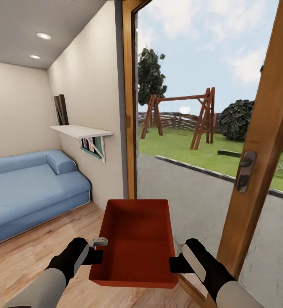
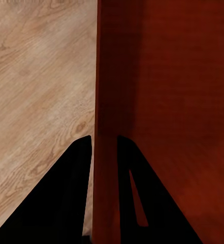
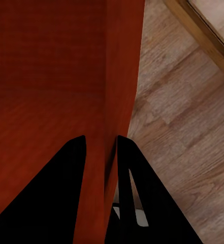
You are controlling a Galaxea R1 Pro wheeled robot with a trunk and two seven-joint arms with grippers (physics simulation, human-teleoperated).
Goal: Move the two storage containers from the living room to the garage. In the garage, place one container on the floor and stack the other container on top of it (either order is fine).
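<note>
We hold one storage container (image 1: 135, 241), jaws of left gripper (image 1: 97, 256) and right gripper (image 1: 175, 264) clamping its side walls, between blue sofa (image 1: 30, 186) and glass door (image 1: 261, 141).

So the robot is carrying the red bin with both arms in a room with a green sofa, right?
Nearly. The sofa is blue, not green, as the head view shows. The rest holds: the left gripper and right gripper each clamp a side wall of the red bin, and both wrist views show fingers straddling a wall.
</note>
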